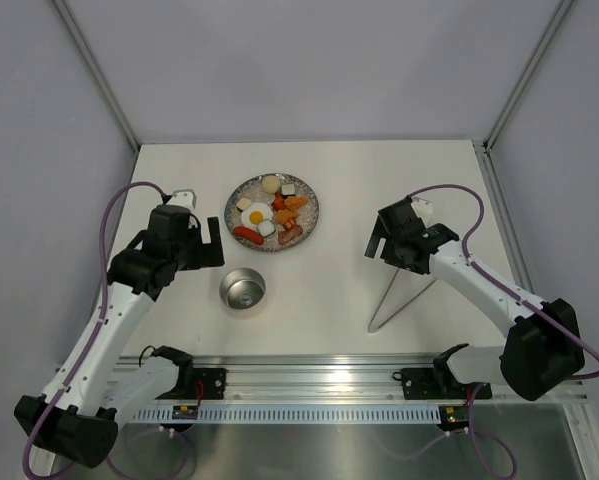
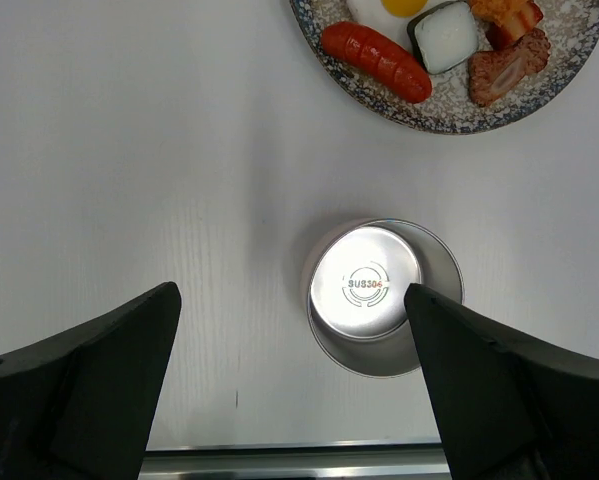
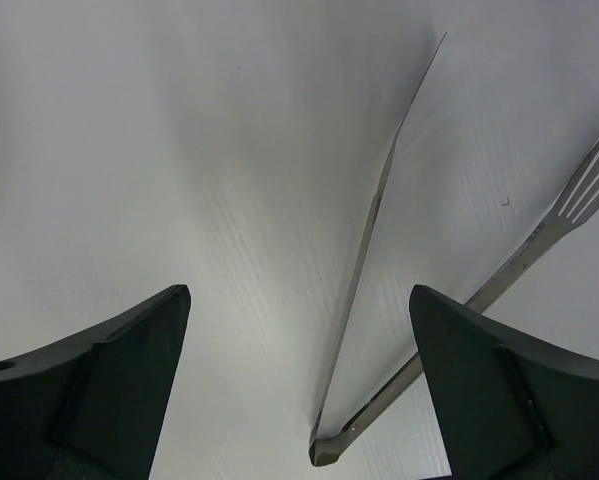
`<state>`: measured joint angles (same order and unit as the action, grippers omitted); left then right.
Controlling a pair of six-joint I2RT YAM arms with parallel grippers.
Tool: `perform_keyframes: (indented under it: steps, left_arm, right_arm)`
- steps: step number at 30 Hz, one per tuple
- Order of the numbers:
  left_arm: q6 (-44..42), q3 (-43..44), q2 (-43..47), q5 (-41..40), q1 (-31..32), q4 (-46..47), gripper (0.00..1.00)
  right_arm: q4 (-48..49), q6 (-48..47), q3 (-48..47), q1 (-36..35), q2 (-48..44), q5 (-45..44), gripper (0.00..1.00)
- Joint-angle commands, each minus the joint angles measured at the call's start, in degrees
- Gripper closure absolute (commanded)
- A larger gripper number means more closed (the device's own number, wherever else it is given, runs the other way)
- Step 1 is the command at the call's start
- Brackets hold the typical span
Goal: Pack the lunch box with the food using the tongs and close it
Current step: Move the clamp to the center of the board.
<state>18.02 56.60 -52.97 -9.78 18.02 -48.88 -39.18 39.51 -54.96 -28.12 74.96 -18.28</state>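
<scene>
Black left gripper (image 1: 215,243) (image 2: 289,295): spread wide, pinching nothing; hung above the white table (image 1: 429,180), aimed down at it.
Left fingers (image 2: 99,380): dark, well apart; in the wrist view, the one on the right of the frame overlaps the edge of the lunch box.
Lunch box (image 1: 243,291) (image 2: 369,285): small round shiny steel bowl, upright and open, nothing inside; on the table just near-side of the plate, apart from it, with a round stamp on its bottom.
Plate (image 1: 314,205) (image 2: 429,110): speckled grey, flat, farther from the arms' bases than the lunch box, near the middle of the table.
Food: all on the plate.
Fried egg (image 1: 258,213) (image 2: 399,8): white and yellow, near the plate's middle.
Sausage (image 1: 247,235) (image 2: 376,60): red, at the near rim.
Roll (image 1: 266,228) (image 2: 445,35): black and white, just beside the sausage.
Brown piece (image 1: 291,234) (image 2: 509,70): at the near rim.
Cream ball (image 1: 270,183): at the far rim.
Orange bits (image 1: 294,203): at the right of the egg.
Black right gripper (image 1: 384,250) (image 3: 299,292): spread wide too, clasping nothing, above the table.
Tongs (image 1: 397,295) (image 3: 364,240): thin silver V flat on the table, untouched; joined end toward the near edge, slim arms running up under the right gripper; one tip slotted.
</scene>
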Motion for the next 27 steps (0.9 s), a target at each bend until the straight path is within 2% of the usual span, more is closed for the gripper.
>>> perform_keyframes:
  steps: [1,9,14,16,19,21,22,27]
  left_arm:
    - [0.08,-0.61,0.94,0.63,0.26,1.60,0.01]
    - [1.49,-0.17,0.32,1.96,0.26,1.77,0.01]
    - [2.28,-0.26,0.50,2.57,0.26,1.42,0.01]
    - [2.63,-1.66,1.20,4.49,0.26,2.82,0.01]
    - [3.16,-2.98,1.03,6.79,0.26,3.97,0.01]
    - [3.51,-2.90,0.42,6.79,0.26,3.80,0.01]
    - [3.51,-2.72,0.32,6.36,0.26,3.71,0.01]
    - [2.99,-2.72,0.50,5.74,0.26,3.62,0.01]
  right_arm:
    - [-0.64,1.89,-1.12,0.08,-0.86,-3.07,0.00]
    - [-0.98,2.33,0.47,0.08,-3.85,-2.80,0.01]
    - [-10.82,8.12,-0.24,0.08,-2.54,-9.75,0.00]
    - [-12.14,9.88,0.11,0.08,-2.10,-9.49,0.00]
    - [-9.09,9.89,3.01,0.17,-3.32,-6.25,0.01]
    - [-7.41,9.98,5.29,0.34,-3.59,-5.19,0.05]
    - [-6.01,9.98,5.82,0.35,-3.50,-4.14,0.11]
    - [-1.96,9.10,8.46,0.35,0.09,-1.67,0.26]
